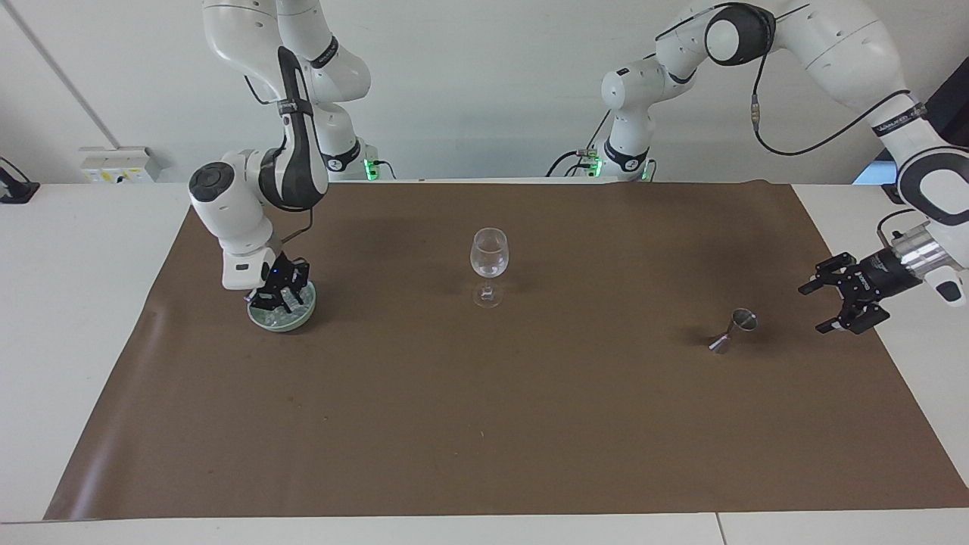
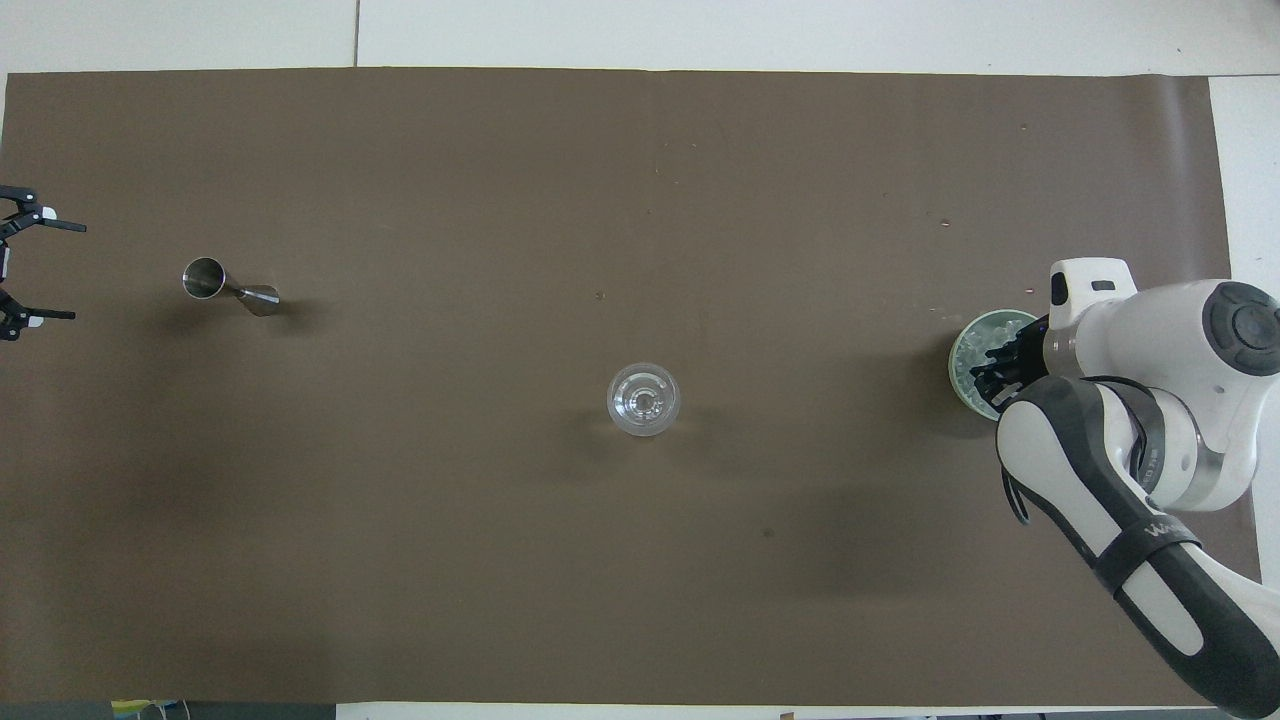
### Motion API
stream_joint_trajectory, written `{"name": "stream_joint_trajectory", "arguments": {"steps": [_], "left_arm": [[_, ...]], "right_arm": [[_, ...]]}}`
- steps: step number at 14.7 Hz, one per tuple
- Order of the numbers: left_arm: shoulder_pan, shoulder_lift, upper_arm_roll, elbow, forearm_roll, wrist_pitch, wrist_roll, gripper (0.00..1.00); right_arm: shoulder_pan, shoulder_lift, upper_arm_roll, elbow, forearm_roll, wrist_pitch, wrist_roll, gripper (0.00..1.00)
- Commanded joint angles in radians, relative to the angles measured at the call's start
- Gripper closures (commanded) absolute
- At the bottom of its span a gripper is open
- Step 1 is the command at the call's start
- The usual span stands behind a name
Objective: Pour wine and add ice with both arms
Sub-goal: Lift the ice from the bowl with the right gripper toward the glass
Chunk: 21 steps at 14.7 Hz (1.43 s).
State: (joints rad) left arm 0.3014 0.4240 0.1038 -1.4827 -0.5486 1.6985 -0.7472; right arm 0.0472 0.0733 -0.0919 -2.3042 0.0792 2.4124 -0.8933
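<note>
A clear wine glass [image 1: 489,261] stands upright mid-table, also in the overhead view [image 2: 643,398]. A pale green dish [image 1: 284,324] holds the ice [image 1: 294,308] at the right arm's end of the table; the dish [image 2: 957,352] and ice [image 2: 985,332] also show from above. My right gripper [image 1: 277,301] is down in the dish, its fingers drawn together among the cubes. A steel jigger [image 1: 736,326] stands at the left arm's end. My left gripper [image 1: 811,310] is open and empty, apart from the jigger, toward the table's edge.
A brown paper mat [image 1: 484,424] covers the table. The jigger [image 2: 226,289] and the left gripper [image 2: 72,272] at the mat's edge show in the overhead view. The right arm's elbow [image 2: 1150,440] hangs over the mat beside the dish.
</note>
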Motion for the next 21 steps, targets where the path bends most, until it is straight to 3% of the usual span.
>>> {"name": "stream_joint_trajectory", "arguments": {"steps": [1, 3, 5, 8, 15, 21], "left_arm": [[-0.018, -0.071, 0.004, -0.019, 0.027, 0.006, -0.020, 0.00], [-0.047, -0.106, 0.005, -0.021, 0.042, -0.008, -0.020, 0.00], [-0.086, -0.146, 0.000, -0.024, 0.142, -0.010, -0.006, 0.00], [-0.166, -0.198, 0.000, -0.045, 0.248, -0.010, 0.050, 0.00], [-0.309, -0.309, -0.001, -0.128, 0.417, -0.005, 0.420, 0.00], [-0.309, -0.402, 0.000, -0.159, 0.450, -0.074, 0.797, 0.00]], "right_arm": [[-0.004, -0.006, 0.003, -0.011, 0.022, 0.011, -0.006, 0.81], [-0.004, -0.006, 0.003, -0.011, 0.022, 0.010, -0.004, 0.92], [-0.006, -0.004, 0.003, 0.002, 0.021, -0.001, -0.003, 1.00], [-0.001, -0.013, 0.004, 0.041, 0.021, -0.062, 0.036, 1.00], [0.040, -0.038, 0.015, 0.258, 0.021, -0.329, 0.192, 1.00], [0.236, -0.035, 0.020, 0.500, 0.017, -0.559, 0.658, 1.00]]}}
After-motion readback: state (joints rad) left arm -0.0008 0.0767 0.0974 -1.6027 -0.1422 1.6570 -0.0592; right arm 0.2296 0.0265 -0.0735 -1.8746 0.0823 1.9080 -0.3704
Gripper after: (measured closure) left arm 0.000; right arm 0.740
